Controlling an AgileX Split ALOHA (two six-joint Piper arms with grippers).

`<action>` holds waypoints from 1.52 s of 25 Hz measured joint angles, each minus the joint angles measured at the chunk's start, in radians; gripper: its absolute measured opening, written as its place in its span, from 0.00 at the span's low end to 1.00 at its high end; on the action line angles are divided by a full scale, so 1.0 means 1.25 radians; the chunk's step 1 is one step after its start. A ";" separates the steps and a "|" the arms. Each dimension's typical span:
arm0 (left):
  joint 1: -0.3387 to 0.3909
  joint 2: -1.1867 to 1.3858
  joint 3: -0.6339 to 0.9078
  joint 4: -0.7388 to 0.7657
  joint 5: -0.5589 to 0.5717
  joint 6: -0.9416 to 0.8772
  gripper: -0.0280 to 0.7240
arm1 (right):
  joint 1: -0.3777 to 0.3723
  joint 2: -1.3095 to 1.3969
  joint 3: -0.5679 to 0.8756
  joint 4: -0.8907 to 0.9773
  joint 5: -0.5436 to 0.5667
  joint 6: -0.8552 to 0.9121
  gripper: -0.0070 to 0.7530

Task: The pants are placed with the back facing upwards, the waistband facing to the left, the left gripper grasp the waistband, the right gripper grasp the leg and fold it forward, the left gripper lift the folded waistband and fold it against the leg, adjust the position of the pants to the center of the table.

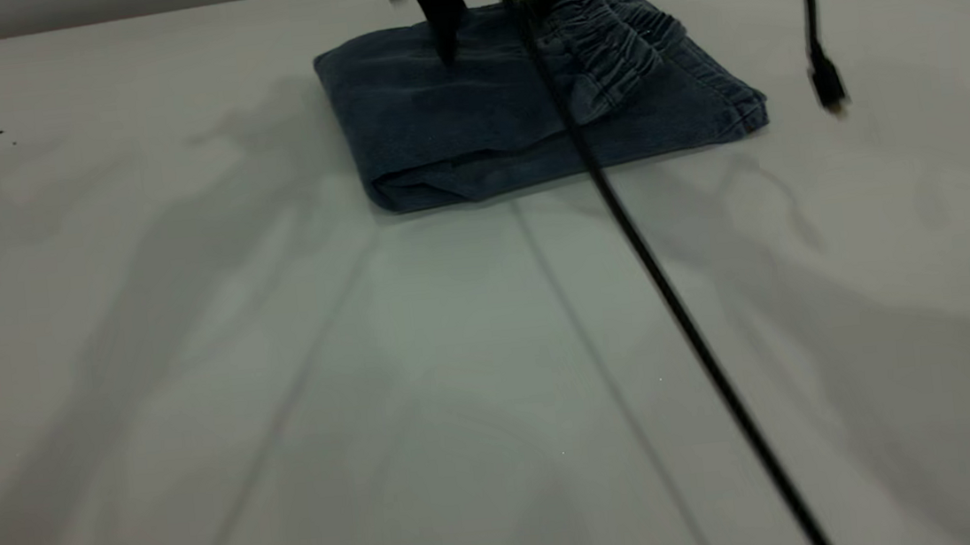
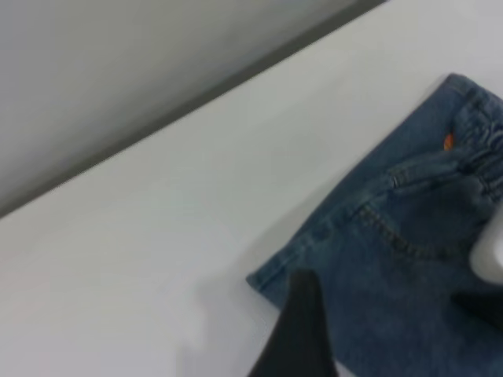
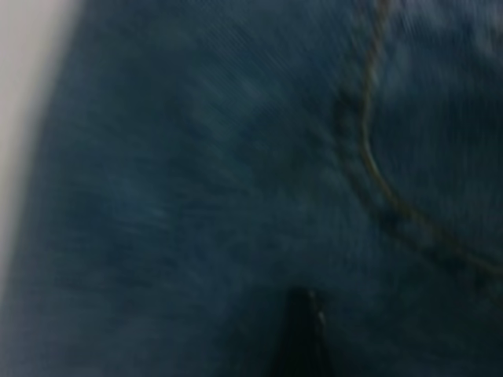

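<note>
The pants (image 1: 523, 109) lie folded into a compact denim bundle at the far middle of the white table (image 1: 281, 372). The ruffled waistband (image 1: 615, 46) is turned over on top, toward the right. I cannot tell the leg apart within the folded layers. My right gripper is down on the bundle's far side, open, with its prongs spread on the denim. In the left wrist view one black finger (image 2: 299, 330) overlaps the fabric's edge, away from the waistband (image 2: 483, 149). The right gripper's pale block (image 2: 489, 259) shows beside it. My right gripper (image 3: 314, 345) sits pressed close over a stitched pocket seam (image 3: 369, 157).
A thick black cable (image 1: 675, 307) runs diagonally from the gripper across the table to the near right. A thinner cable with a plug (image 1: 823, 84) hangs at the right. The table's far edge (image 2: 196, 94) meets a grey wall. Bare tabletop spreads in front of the pants.
</note>
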 joint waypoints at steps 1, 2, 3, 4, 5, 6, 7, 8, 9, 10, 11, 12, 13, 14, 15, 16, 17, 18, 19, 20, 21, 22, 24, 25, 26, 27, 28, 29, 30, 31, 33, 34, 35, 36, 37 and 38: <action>0.000 0.000 0.000 0.000 0.008 -0.001 0.79 | -0.001 0.012 0.000 -0.012 0.016 0.018 0.64; 0.000 0.000 0.000 0.000 0.013 -0.001 0.79 | -0.002 0.024 0.000 -0.019 0.035 0.032 0.63; 0.000 0.000 0.000 0.000 0.015 -0.001 0.79 | -0.002 0.028 0.000 -0.020 0.060 0.039 0.62; 0.000 0.000 0.000 0.000 0.017 -0.001 0.79 | -0.002 0.027 -0.001 -0.013 0.083 0.040 0.60; 0.000 0.000 0.000 0.000 0.018 -0.001 0.79 | -0.001 0.026 -0.002 0.003 0.107 0.036 0.59; 0.000 0.000 0.000 0.000 0.018 -0.002 0.79 | 0.000 0.026 -0.003 0.023 0.127 0.030 0.58; 0.000 0.000 0.000 0.000 0.018 -0.002 0.79 | 0.001 0.026 -0.004 0.060 0.153 0.014 0.58; 0.000 0.000 0.000 0.000 0.018 -0.002 0.79 | 0.003 0.026 -0.004 0.093 0.173 -0.001 0.58; 0.000 0.000 0.000 0.000 0.018 -0.002 0.79 | 0.005 0.026 -0.004 0.133 0.194 -0.014 0.57; 0.000 0.000 0.000 0.000 0.019 -0.002 0.79 | 0.009 0.026 -0.004 0.163 0.206 -0.026 0.57; 0.000 0.000 0.000 0.000 0.019 -0.002 0.79 | 0.016 0.026 -0.004 0.205 0.213 -0.042 0.57; 0.000 0.000 0.000 0.000 0.021 -0.002 0.79 | 0.023 0.026 -0.004 0.234 0.212 -0.051 0.57; 0.000 0.000 0.000 0.000 0.023 -0.002 0.79 | 0.029 0.026 -0.004 0.265 0.205 -0.061 0.57; 0.000 0.000 0.000 0.000 0.027 -0.002 0.79 | 0.034 0.026 -0.004 0.288 0.201 -0.070 0.57; 0.000 0.000 0.000 0.000 0.035 -0.002 0.79 | 0.038 0.026 -0.008 0.306 0.200 -0.083 0.57; 0.000 0.000 0.000 0.002 0.045 -0.002 0.79 | 0.041 0.026 -0.016 0.310 0.205 -0.089 0.57; 0.000 -0.004 0.000 0.006 0.059 -0.002 0.79 | 0.041 0.026 -0.028 0.308 0.221 -0.094 0.57; 0.000 -0.007 0.000 0.016 0.079 -0.002 0.79 | 0.041 0.025 -0.043 0.296 0.240 -0.098 0.57; 0.000 -0.014 0.000 0.033 0.098 -0.002 0.79 | 0.040 0.020 -0.062 0.273 0.268 -0.098 0.57; 0.000 -0.027 0.000 0.050 0.116 -0.002 0.79 | 0.040 0.010 -0.084 0.247 0.300 -0.098 0.57; 0.000 -0.044 0.000 0.065 0.140 -0.005 0.79 | 0.039 0.001 -0.107 0.220 0.326 -0.098 0.57; 0.000 -0.062 0.000 0.082 0.168 -0.011 0.79 | 0.039 -0.017 -0.126 0.197 0.336 -0.100 0.57; 0.000 -0.117 0.000 0.109 0.233 -0.029 0.79 | 0.037 -0.067 -0.143 0.180 0.340 -0.105 0.57; 0.000 -0.143 0.000 0.124 0.271 -0.043 0.79 | 0.037 -0.099 -0.145 0.177 0.345 -0.111 0.57; 0.000 -0.176 0.000 0.138 0.308 -0.059 0.79 | 0.037 -0.131 -0.146 0.177 0.348 -0.116 0.57; 0.000 -0.208 0.000 0.152 0.337 -0.072 0.79 | 0.037 -0.159 -0.146 0.179 0.352 -0.120 0.57; 0.000 -0.239 0.000 0.159 0.370 -0.087 0.79 | 0.037 -0.192 -0.142 0.186 0.355 -0.124 0.57; 0.000 -0.263 0.000 0.168 0.400 -0.100 0.79 | 0.037 -0.229 -0.132 0.192 0.355 -0.131 0.57; 0.000 -0.291 0.000 0.172 0.415 -0.106 0.79 | 0.037 -0.269 -0.117 0.192 0.356 -0.140 0.57; 0.000 -0.316 -0.001 0.176 0.414 -0.113 0.79 | 0.037 -0.306 -0.097 0.193 0.357 -0.151 0.57; 0.000 -0.359 -0.001 0.178 0.414 -0.129 0.79 | 0.037 -0.398 -0.045 0.193 0.358 -0.169 0.57; 0.000 -0.384 0.002 0.178 0.414 -0.139 0.79 | 0.037 -0.454 -0.013 0.192 0.358 -0.177 0.57; 0.000 -0.411 0.009 0.178 0.414 -0.152 0.79 | 0.037 -0.514 0.031 0.192 0.359 -0.183 0.57; 0.000 -0.436 0.024 0.178 0.414 -0.163 0.79 | 0.037 -0.574 0.081 0.190 0.360 -0.193 0.57; 0.000 -0.469 0.039 0.176 0.414 -0.170 0.79 | 0.037 -0.635 0.134 0.188 0.363 -0.200 0.57; 0.000 -0.505 0.061 0.172 0.414 -0.174 0.79 | 0.037 -0.686 0.189 0.182 0.365 -0.200 0.57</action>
